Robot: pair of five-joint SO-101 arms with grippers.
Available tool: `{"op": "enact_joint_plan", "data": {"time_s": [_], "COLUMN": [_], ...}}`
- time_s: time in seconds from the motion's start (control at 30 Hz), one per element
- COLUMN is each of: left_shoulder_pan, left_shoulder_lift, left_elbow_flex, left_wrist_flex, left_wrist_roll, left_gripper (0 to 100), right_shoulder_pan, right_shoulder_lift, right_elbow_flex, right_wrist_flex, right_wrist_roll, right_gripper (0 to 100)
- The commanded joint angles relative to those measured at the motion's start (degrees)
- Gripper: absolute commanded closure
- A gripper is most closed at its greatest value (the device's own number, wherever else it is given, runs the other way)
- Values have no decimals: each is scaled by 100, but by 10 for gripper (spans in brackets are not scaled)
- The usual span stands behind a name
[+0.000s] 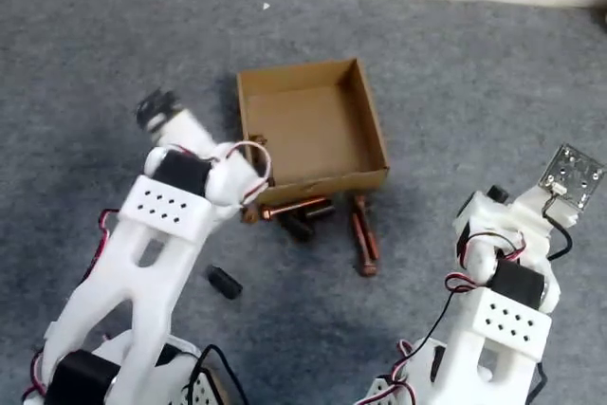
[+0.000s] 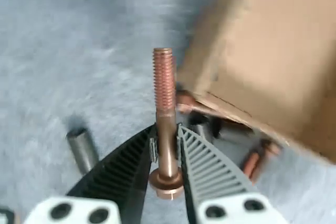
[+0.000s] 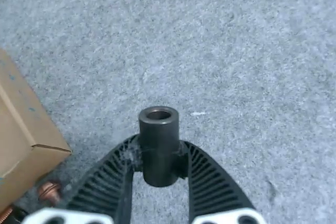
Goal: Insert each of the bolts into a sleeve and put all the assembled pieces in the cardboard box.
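— What are we holding?

— Our left gripper (image 2: 167,150) is clamped on a bolt (image 2: 164,93). It pinches the plain shank just above the head, so the threaded end juts out free. Our right gripper (image 3: 159,156) is closed around a sleeve (image 3: 158,145), gripped low on its body, with the open bore facing away from the fingers.

— Where do they sit in the scene?

— The bolt is at the near left corner of the cardboard box (image 1: 322,180). The sleeve is out to the right of the box, well apart from the bolt. The loose bolts (image 1: 363,234) lie by the box's near wall, between the two.

— What does the joining turn on?

— We judge it turns on the axes. The thread tip must face the sleeve's open mouth, with both long axes on one line, before we close the gap.

— Which arm should travel?

— Either could. Our left is nearer the box, so bringing the sleeve leftward looks sensible to us.
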Motion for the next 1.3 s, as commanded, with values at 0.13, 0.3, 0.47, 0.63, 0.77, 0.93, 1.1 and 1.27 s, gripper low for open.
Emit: {"op": "enact_joint_plan", "data": {"time_s": [0.13, 0.3, 0.47, 0.63, 0.77, 0.93, 1.1, 1.27], "left_shoulder_pan": [-532, -655, -646, -646, -593, -479, -523, -585], "left_shoulder_lift": [-251, -251, -251, -251, -251, -251, -259, -259], "left_elbow_flex": [1068, 1543, 1631, 1622, 1622, 1622, 1587, 1508], "left_wrist_flex": [-703, -1037, -1020, -1029, -1055, -1029, -1020, -1011], "left_wrist_roll": [1881, 1987, 1987, 1969, 1969, 1969, 1952, 448], "left_gripper": [994, 993, 992, 976, 838, 707, 691, 691], "right_shoulder_pan": [57, 57, 57, 57, 57, 57, 57, 57], "right_shoulder_lift": [-119, -119, -119, -119, -119, -119, -119, -119], "right_elbow_flex": [4, 4, 4, 4, 4, 4, 4, 4], "right_wrist_flex": [-374, -374, -374, -374, -374, -374, -374, -374], "right_wrist_roll": [-9, -9, -9, -9, -9, -9, -9, -9], "right_gripper": [992, 992, 992, 992, 992, 992, 992, 992]}}
